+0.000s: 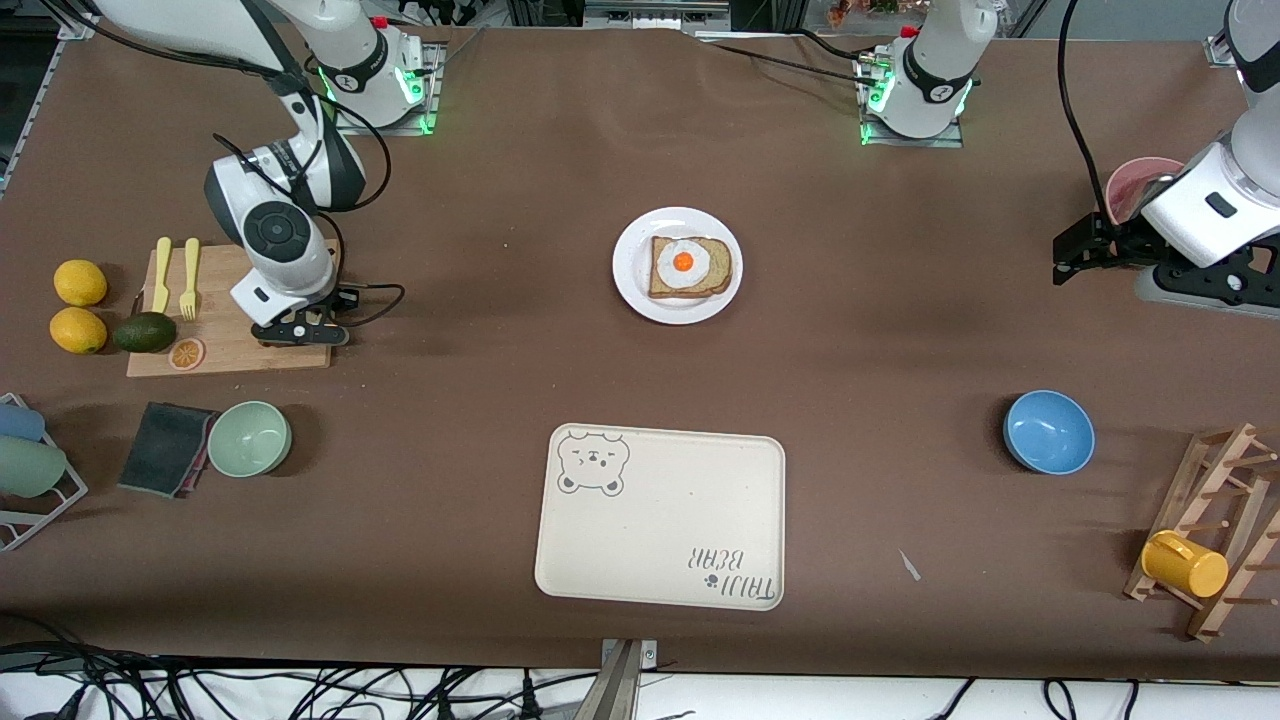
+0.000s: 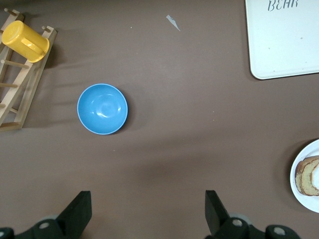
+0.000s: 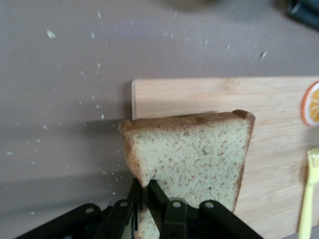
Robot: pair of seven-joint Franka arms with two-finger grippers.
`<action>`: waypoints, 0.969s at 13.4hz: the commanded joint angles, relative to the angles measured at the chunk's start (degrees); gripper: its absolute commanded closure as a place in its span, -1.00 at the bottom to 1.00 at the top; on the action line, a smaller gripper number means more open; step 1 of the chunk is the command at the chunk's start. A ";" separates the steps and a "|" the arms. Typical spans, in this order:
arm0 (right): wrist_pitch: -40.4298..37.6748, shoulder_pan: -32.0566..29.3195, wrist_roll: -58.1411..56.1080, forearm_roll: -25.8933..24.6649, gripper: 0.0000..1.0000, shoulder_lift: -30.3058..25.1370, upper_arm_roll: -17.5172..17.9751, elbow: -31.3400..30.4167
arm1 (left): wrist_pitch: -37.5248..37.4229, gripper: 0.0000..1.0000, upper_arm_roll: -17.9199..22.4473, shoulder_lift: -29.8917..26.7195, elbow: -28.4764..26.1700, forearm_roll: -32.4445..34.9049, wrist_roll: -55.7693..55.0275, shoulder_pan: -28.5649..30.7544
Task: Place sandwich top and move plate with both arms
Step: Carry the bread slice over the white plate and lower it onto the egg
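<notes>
My right gripper is shut on a corner of the sandwich top, a speckled tan slice with a brown crust. It holds the slice over the end of the wooden cutting board. In the front view that gripper sits low over the board and hides the slice. The white plate lies mid-table and carries a bread slice with a fried egg. My left gripper hangs open at the left arm's end of the table. It holds nothing, and the plate shows at the edge of its view.
On the board lie a yellow fork and an orange slice, with two lemons and an avocado beside it. A green bowl, a cream bear tray, a blue bowl and a wooden rack with a yellow cup lie nearer the front camera.
</notes>
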 commanded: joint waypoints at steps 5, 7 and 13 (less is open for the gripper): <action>-0.52 -0.22 -1.01 6.02 1.00 -3.17 6.42 2.47 | -1.38 -1.00 0.00 0.38 1.40 -0.46 1.46 0.21; -3.50 3.36 -0.92 10.30 1.00 -2.73 6.43 5.62 | -1.38 -1.00 0.00 0.38 1.40 -0.54 1.46 0.21; -13.62 16.02 3.55 24.91 1.00 1.57 6.34 20.21 | -1.38 -1.00 0.00 0.38 1.40 -0.54 1.46 0.21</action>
